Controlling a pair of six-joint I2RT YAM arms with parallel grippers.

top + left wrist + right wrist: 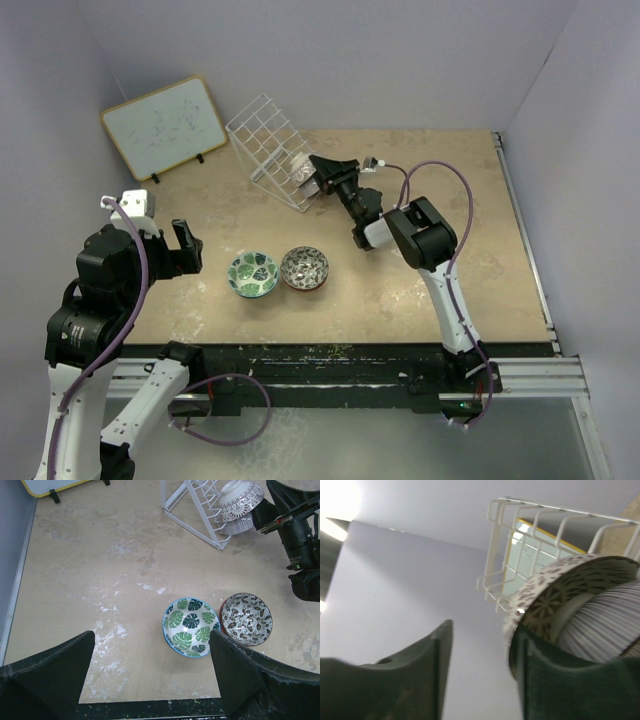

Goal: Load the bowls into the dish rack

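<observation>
The white wire dish rack (262, 145) stands at the back of the table. At its right end a brown-patterned bowl (300, 170) lies on its side against a pale ribbed bowl (238, 526). My right gripper (322, 176) is open right at that bowl. In the right wrist view (482, 630) one finger (555, 680) lies against the bowl's rim (555, 597) and the gap is empty. A green leaf bowl (252, 273) and a grey-brown bowl (304, 268) sit side by side mid-table. My left gripper (185, 250) is open and empty, left of them (152, 637).
A wood-framed whiteboard (165, 125) leans at the back left, left of the rack. Grey walls close the left, back and right sides. The table's front edge (150, 707) runs just below my left gripper. The right arm (415, 235) reaches across the middle right.
</observation>
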